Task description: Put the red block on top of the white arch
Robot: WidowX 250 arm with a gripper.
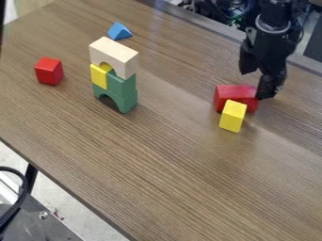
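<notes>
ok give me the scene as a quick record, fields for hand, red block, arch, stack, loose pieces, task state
hand: open, at the red block
red block: on the table
arch: white arch, on top of the stack
stack below: yellow piece beside green block, both over green arch
loose pieces: yellow block, red cube, blue wedge
task state: not done

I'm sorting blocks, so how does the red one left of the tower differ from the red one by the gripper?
The left red block is compact, roughly cube-shaped; the right red block is longer. The left red block stands apart, while the right red block is partly hidden by a yellow block. Both are red and rest on the table.
</notes>
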